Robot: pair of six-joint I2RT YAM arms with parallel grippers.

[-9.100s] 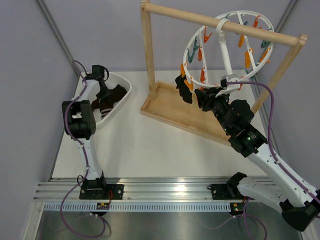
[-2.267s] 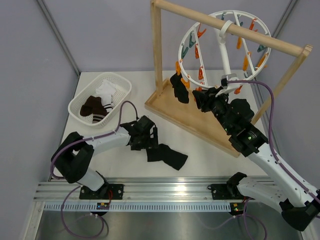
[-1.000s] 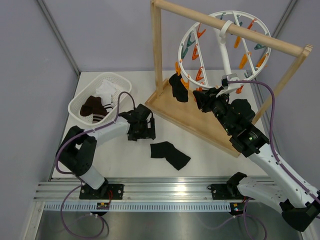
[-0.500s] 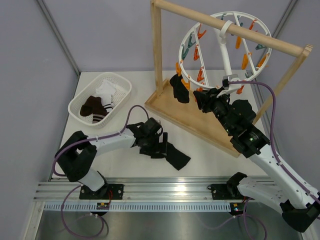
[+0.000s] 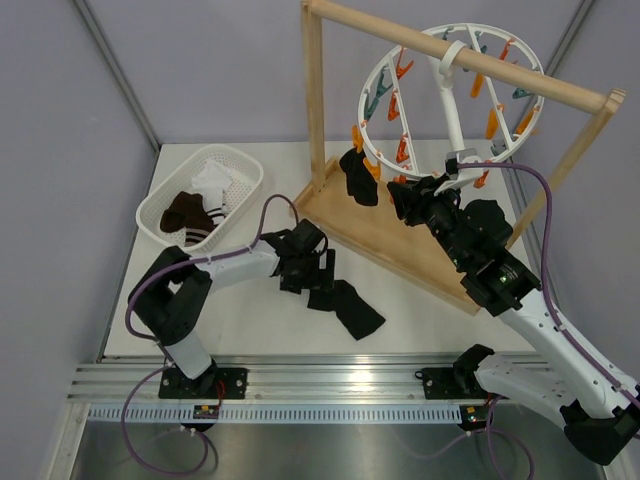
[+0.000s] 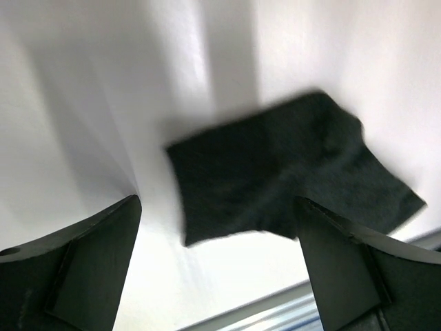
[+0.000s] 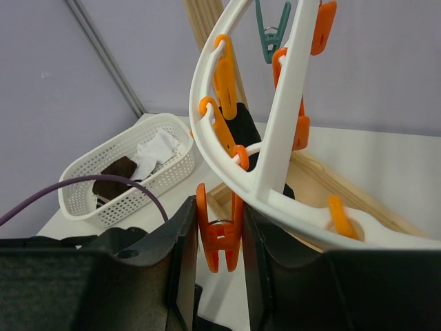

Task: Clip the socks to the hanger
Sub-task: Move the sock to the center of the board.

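Going for the loose black sock (image 6: pixel 275 172) with the left gripper (image 6: pixel 217 201), judging by the pose: hanging just over it, fingers spread wide, nothing between them. Lying flat and slightly rumpled on the table (image 5: pixel 240 320), toward the near edge and about midway along it, well apart from the hanger (image 7: pixel 272 138). Holding, with the right gripper (image 7: pixel 219 221), an orange clip (image 7: pixel 219 252) at the low side of the ring, above the wooden stand (image 5: pixel 400 240); clenched on it from both sides, though not showing clearly enough in the wrist view for telling whether the clip's mouth is gaping.

Doing the pickup well:
- Coming straight down over one end of the sock rather than its middle.
- Touching the tips to the table before closing, so catching both thin layers instead of skating over them.
- Pinching near an edge, leaving a free hem beyond the fingers for feeding into the clip.
- Lifting slowly, watching for the limp fabric folding or dragging.
- Steering clear of the hung sock (image 5: pixel 355 177) at the ring's left side while carrying across.
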